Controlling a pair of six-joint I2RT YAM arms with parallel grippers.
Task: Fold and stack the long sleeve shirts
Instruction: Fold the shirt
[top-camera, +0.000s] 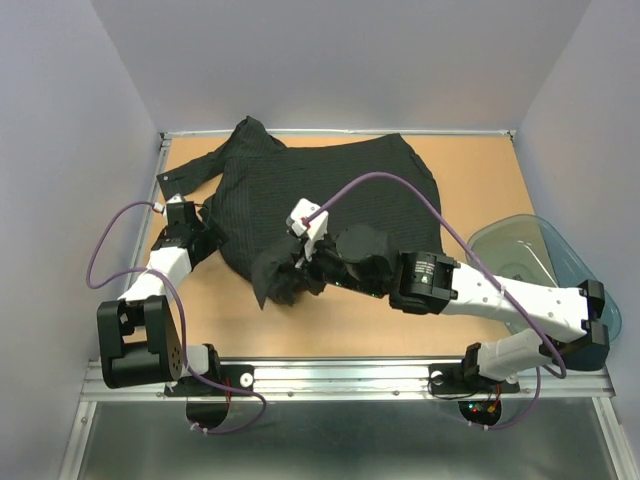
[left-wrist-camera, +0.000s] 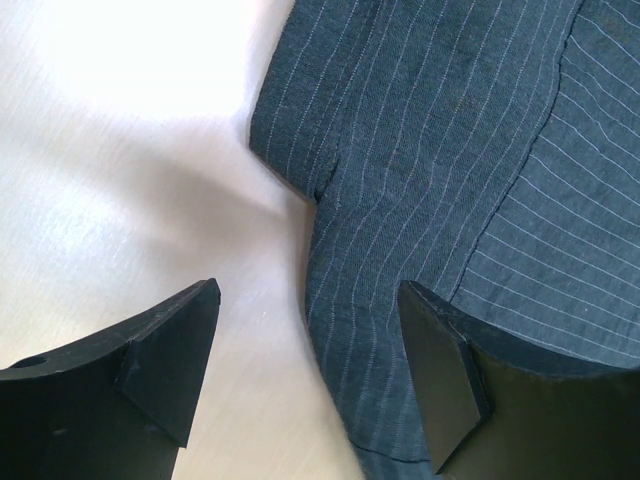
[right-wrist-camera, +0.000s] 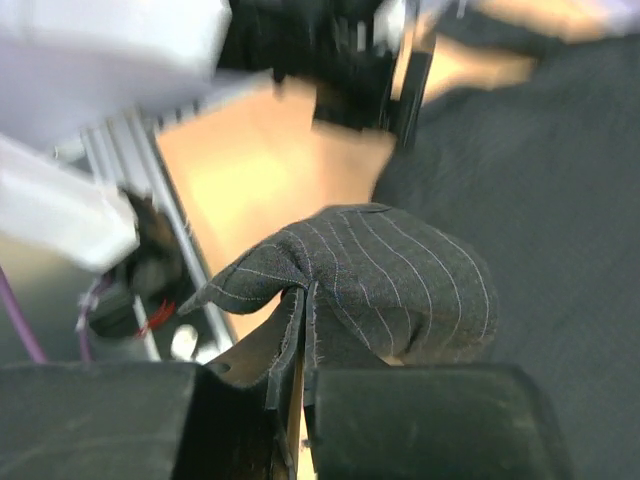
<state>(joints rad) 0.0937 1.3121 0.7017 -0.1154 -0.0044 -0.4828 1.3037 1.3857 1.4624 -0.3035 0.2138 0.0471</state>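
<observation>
One long sleeve shirt, black with fine pale pinstripes, lies spread across the middle of the wooden table, a sleeve at the back left. My left gripper hovers open at the shirt's left edge. In the left wrist view the cloth edge runs between the wide-apart fingers of the left gripper, nothing pinched. My right gripper is shut on a bunched fold of the shirt's near sleeve. The right wrist view shows the striped fold clamped in the right gripper.
A clear bluish plastic bin stands at the table's right edge, beside the right arm. Bare wooden tabletop shows in front of the shirt and at both sides. A metal rail runs along the near edge.
</observation>
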